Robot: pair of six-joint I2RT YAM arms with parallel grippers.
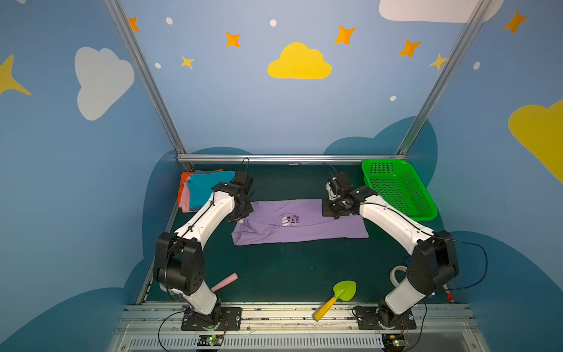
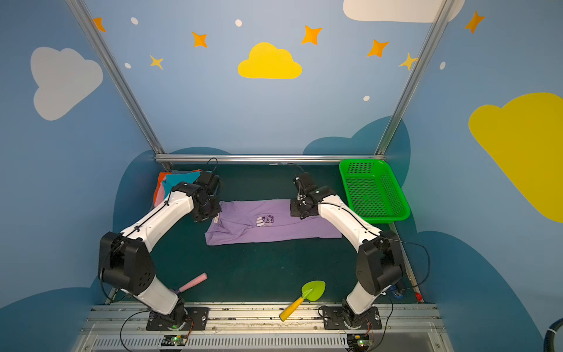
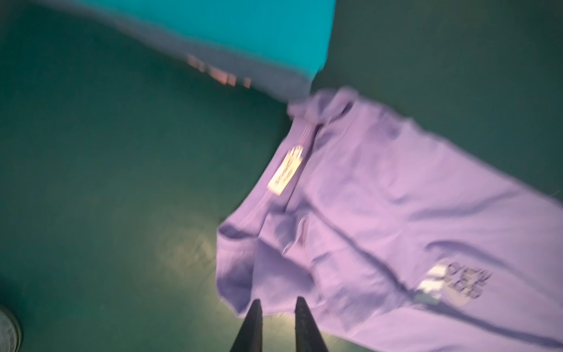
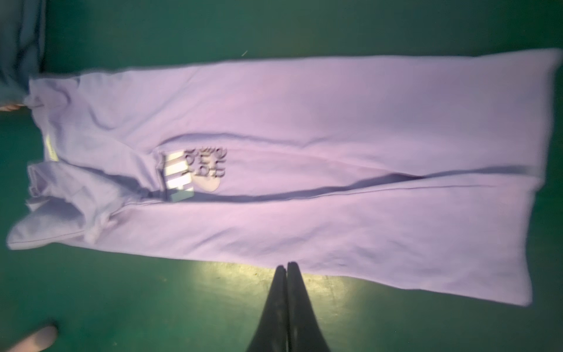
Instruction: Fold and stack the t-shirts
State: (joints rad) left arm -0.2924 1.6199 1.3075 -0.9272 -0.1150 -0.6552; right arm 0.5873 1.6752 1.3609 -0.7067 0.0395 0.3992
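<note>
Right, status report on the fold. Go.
Left jaws slightly open, right jaws shut, both empty. Lavender t-shirt lies flat, sides folded in, not yet stacked. Toy trowel near front, clear of it.

A robotics lab booth dressed like a nursery: blue walls (image 1: 243,106) painted with clouds (image 1: 299,62) and stars (image 1: 233,39), aluminium frame posts (image 1: 146,76), robot arms (image 1: 210,213) bolted to a metal rail (image 1: 274,314) along the frame's lower edge, dark green tabletop (image 1: 289,268).

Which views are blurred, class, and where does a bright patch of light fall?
Left wrist view: heavy motion blur smears the lavender t-shirt and its label; right wrist view: milder blur, a bright patch on the mat by the shirt's edge; both top views: sharp.
</note>
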